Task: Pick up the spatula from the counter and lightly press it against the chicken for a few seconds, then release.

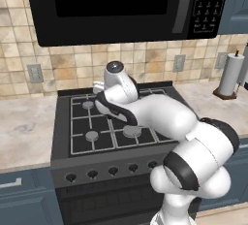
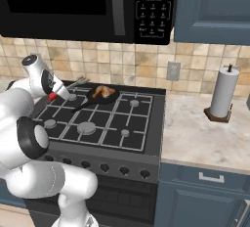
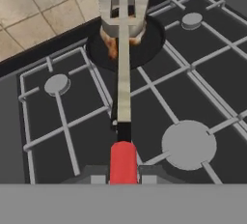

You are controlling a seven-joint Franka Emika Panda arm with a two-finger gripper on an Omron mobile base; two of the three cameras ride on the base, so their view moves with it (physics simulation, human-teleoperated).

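My gripper [image 3: 123, 179] is shut on the red handle of the spatula [image 3: 123, 80]. The long metal shaft runs away from the hand to a slotted blade. In the hand view the blade overlaps the black pan [image 3: 153, 37] and the browned chicken [image 3: 112, 48] in it. From the right base view the pan [image 2: 91, 97] sits at the back middle of the stove with the chicken [image 2: 103, 91] inside. There the spatula [image 2: 79, 80] blade hangs just left of the pan, apart from the chicken, while the gripper [image 2: 52, 96] holds it over the stove's left side.
The stove [image 2: 105, 123] has raised grates and several burners, with knobs along the front. A black microwave [image 2: 88, 6] hangs low above it. A paper towel roll [image 2: 223, 94] stands on the right counter [image 2: 205, 138]. My own arm [image 1: 160, 117] covers much of the stove.
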